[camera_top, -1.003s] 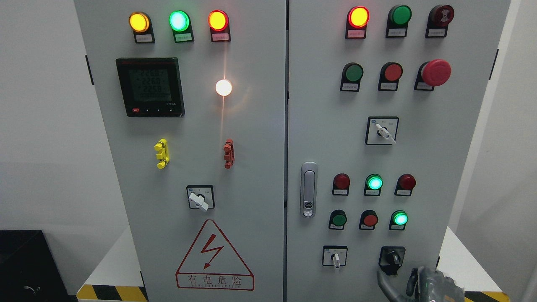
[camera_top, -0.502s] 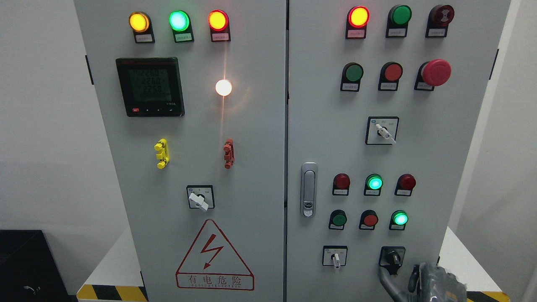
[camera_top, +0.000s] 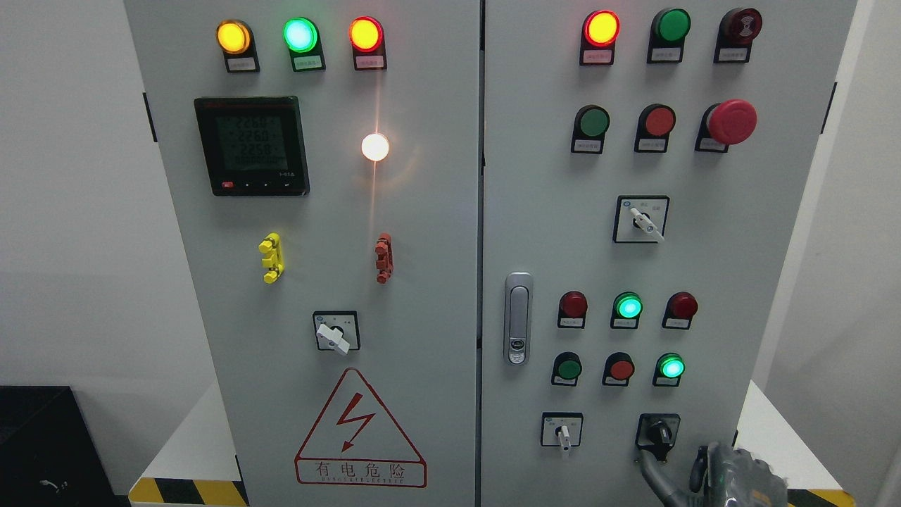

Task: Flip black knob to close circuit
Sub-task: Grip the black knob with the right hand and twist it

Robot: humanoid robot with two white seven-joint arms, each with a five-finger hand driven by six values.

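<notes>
The black knob [camera_top: 659,433] sits in a black square plate at the lower right of the right cabinet door [camera_top: 549,232]. Its handle points down and to the right. My right hand [camera_top: 711,477] comes in at the bottom edge, just below and to the right of the knob. One grey finger [camera_top: 651,473] reaches up to just under the knob's plate. The other fingers [camera_top: 739,475] are loosely curled and hold nothing. The left hand is out of view.
A white selector switch [camera_top: 563,434] sits left of the black knob. Green [camera_top: 671,367] and red [camera_top: 620,369] buttons are above it. A door handle [camera_top: 518,318] is near the cabinet's middle seam. A white platform [camera_top: 781,436] extends at the right.
My right hand has moved slightly to the right and up along the bottom edge. The extended finger stays just below the black knob. The knob has not turned.
</notes>
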